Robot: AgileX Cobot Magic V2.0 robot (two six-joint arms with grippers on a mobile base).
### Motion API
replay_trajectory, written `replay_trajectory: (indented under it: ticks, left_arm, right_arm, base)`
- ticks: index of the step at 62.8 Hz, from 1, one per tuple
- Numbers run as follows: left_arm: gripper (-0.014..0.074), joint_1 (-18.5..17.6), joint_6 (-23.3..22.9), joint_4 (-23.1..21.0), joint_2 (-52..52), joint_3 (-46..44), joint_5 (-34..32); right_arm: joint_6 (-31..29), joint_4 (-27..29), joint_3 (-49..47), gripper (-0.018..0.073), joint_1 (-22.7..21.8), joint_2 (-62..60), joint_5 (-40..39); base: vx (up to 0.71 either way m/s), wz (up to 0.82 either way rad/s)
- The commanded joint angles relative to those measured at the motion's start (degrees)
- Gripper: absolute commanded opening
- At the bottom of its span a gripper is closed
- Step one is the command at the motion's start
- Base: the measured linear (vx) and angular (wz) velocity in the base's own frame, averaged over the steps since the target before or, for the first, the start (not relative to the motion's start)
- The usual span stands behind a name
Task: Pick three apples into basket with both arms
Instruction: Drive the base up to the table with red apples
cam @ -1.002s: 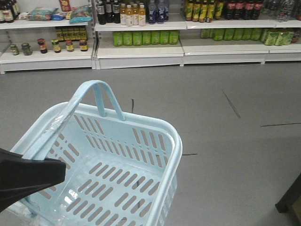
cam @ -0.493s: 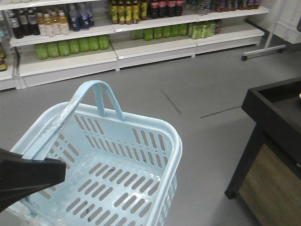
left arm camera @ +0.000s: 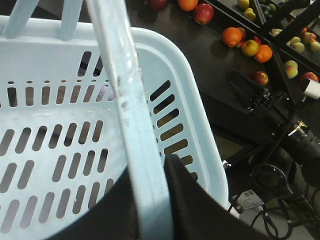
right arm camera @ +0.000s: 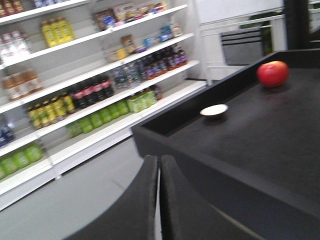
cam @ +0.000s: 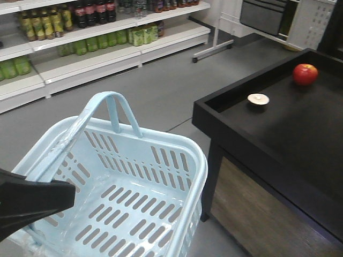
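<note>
Apple (cam: 305, 74) sits at the far corner of the bench (cam: 300, 144), well apart from the empty basket (cam: 199, 160). Left jaws clamp its handle (left arm camera: 131, 125); right jaws pressed together, empty. Risk: hanging basket striking bench edge

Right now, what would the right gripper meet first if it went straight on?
Likely the near rim of the black table; the right gripper points at it, fingers together. Depth is unclear.
</note>
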Motion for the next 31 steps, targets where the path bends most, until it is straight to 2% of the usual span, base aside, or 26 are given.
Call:
replay_trajectory:
  ticks: [1,31]
  left_arm:
    - [-0.0007,-0.1,0.2,-4.3,-0.5,-1.9,-2.7]
    - [-0.0007,-0.1,0.2,-4.3,-0.5,-1.9,-2.7]
  right_arm:
    - [-0.3,-0.4,0.7,-0.0004,-0.4,-0.6,-4.0]
    - [-0.3,-0.4,0.7,-0.0004,-0.4,-0.6,-4.0]
  base:
    - [0.15,-0.59]
    - [0.15,-0.6]
